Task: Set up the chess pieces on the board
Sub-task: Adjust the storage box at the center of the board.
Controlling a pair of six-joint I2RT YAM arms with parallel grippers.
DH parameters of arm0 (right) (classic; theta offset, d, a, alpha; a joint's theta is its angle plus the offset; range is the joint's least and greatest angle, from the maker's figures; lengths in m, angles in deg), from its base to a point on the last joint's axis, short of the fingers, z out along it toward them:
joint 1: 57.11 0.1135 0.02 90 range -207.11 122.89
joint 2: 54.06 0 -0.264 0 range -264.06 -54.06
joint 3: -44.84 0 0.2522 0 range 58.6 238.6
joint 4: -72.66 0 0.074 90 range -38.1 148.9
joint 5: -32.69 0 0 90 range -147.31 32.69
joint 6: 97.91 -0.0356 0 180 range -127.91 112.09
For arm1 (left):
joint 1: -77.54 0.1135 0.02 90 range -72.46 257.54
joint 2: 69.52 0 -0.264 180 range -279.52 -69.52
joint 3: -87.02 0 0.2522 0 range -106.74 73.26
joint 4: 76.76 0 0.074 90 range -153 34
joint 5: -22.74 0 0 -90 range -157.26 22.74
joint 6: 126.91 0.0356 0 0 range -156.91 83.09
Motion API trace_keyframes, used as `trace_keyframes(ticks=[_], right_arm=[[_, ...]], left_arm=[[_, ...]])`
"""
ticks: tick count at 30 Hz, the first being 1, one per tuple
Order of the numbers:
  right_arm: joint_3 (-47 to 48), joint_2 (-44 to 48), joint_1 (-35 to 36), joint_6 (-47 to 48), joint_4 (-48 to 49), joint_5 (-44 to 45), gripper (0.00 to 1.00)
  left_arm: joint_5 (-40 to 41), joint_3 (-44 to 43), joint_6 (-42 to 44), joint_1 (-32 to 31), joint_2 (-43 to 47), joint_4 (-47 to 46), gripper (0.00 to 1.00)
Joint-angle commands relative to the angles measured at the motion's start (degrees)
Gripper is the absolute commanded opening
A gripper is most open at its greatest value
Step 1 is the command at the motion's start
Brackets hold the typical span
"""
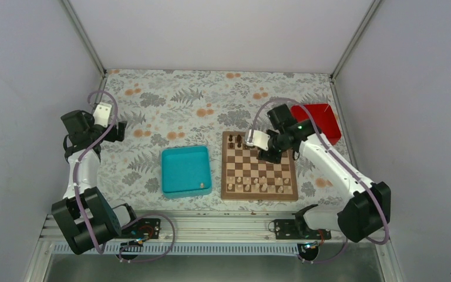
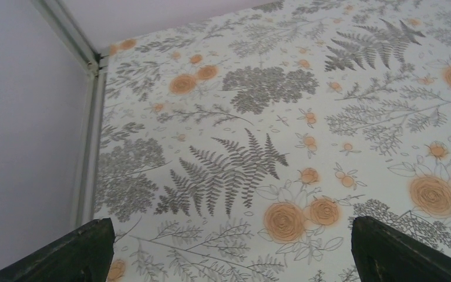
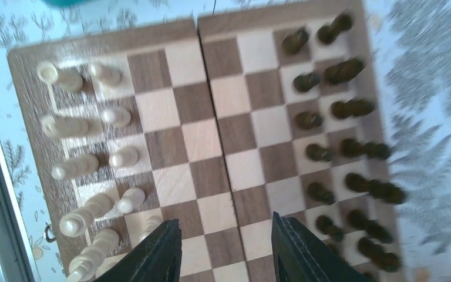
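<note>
So the right gripper (image 3: 226, 251) is held high over the board (image 3: 211, 147). Its fingers (image 3: 163, 252) are spread apart and only bare squares are seen between them, so nothing is being pinched. The left gripper (image 2: 229, 261) is moving far off over the flowery tablecloth (image 2: 235, 88), spread as wide as it goes and empty too.

Seen from the right wrist, the pale pieces (image 3: 117, 116) are lined up in two rows out past one finger, and the dark pieces (image 3: 309, 120) are stacked up past the other. One little pale piece is sat well below the tip of the finger on the pale side. It isn't being touched.

Best guess is that a piece has been let go of, and the gripper is already being moved away. If so, it needn't be lifted straight up first, since both rows are too far below to be clipped. The fingers can be opened wider too, for the same reason.

A stray piece (image 1: 202, 185) is visible in the teal tray (image 1: 170, 154), well off to the left of the gripper, so that one is probably fetched next. It's tiny, so it should be approached from straight above and pinched low.
</note>
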Motion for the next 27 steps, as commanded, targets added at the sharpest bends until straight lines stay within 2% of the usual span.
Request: trace_keyframes(ticks=[1,4,5,9,13,15,18,21,27], right_arm=[[7.47,0.5,5.65,-3.02,-6.66,0.9,0.43],[10.78,-1.92,14.26,-6.57,-7.98,2.69,0.43],[11.63,-3.09,17.05,-7.31,-8.21,2.35,0.41],[14.1,-9.86,26.59,-8.87,-9.0,-0.36,0.15],[14.77,-17.11,34.61,-9.78,-8.83,-0.64,0.05],[14.97,-19.9,36.99,-10.02,-7.93,-0.54,0.04],[15.09,-23.66,38.51,-9.76,-5.77,-0.89,0.04],[15.94,-25.94,39.02,-9.63,-3.71,-0.84,0.04],[19.81,-32.49,39.13,-11.0,-0.47,0.93,0.04]], left_arm=[[1.35,-2.13,3.07,-4.31,-1.56,1.95,1.0],[7.54,-4.96,4.64,-10.68,-3.01,3.39,1.0],[8.82,-6.42,5.19,-12.22,-4.14,4.22,1.0],[12.06,-12.55,8.33,-16.06,-10.56,7.91,0.96],[16.88,-16.46,11.65,-19.86,-16.78,9.98,0.69],[17.74,-17.68,12.48,-21.29,-19.47,10.64,0.54],[18.62,-18.91,13.28,-22.73,-23.26,11.15,0.25],[16.44,-19.41,13.33,-22.94,-25.64,11.36,0.04],[12.4,-19.96,12.37,-23.02,-29.08,11.49,0.02]])
